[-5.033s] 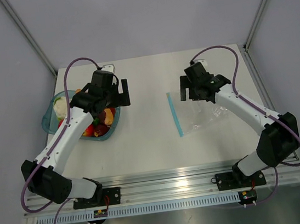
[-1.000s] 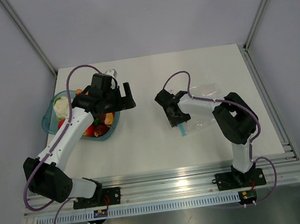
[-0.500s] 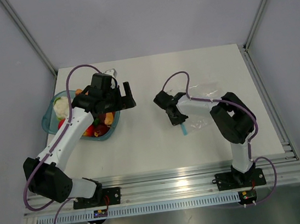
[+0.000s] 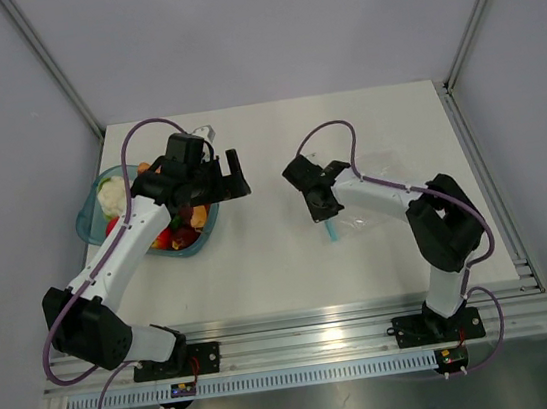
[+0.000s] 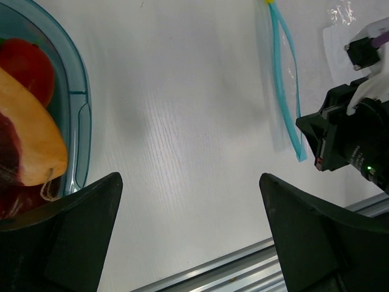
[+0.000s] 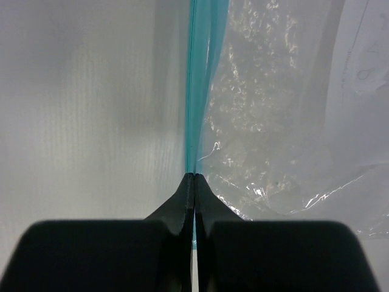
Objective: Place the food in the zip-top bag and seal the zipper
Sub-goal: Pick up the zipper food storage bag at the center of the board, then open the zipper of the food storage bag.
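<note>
right claw point(image 6: 193, 177) pinched on the zipper point(image 6: 198, 85); tugged hard, the thin bag point(image 6: 273, 109) may slip free. left claw point(image 5: 189, 201) gapes.

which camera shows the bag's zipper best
The right wrist view: the zipper fills the middle of the frame, close and sharp, pinched in the shut right claw. The left wrist view shows most of its length from afar, its two strips parted. The top view shows only a short teal bit by the claw.

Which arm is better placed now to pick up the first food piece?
Left. The left claw is open by the bowl of food; the right claw is shut on the zipper.
</note>
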